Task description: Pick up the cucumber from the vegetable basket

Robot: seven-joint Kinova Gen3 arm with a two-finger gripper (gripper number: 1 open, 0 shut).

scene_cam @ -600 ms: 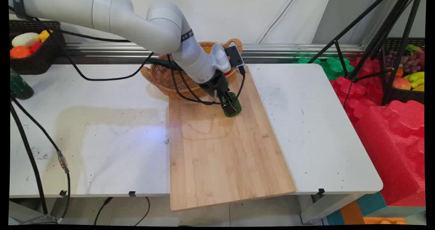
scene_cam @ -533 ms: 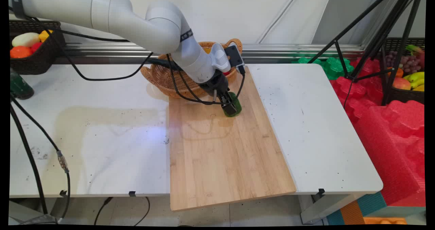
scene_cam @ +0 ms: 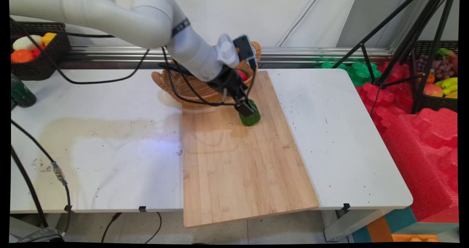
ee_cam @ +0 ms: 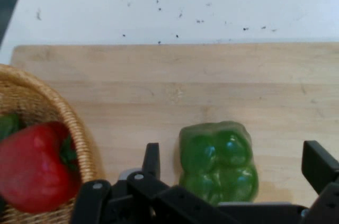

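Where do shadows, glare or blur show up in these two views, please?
Main view: soft arm shadow on the wooden board beside the green pepper; pale sheen on the white table. Hand view: pepper fairly sharp, gripper linkage dark and blurred.

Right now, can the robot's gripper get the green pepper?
Probably yes. The gripper is open, with a finger on each side of the pepper, which lies alone on the board; the basket sits off to one side.

One green pepper (ee_cam: pixel 219 161). One red pepper (ee_cam: pixel 33 166). One wicker basket (scene_cam: pixel 183 85). One wooden board (scene_cam: pixel 238 167). Two black fruit crates (scene_cam: pixel 40 63), far corners.
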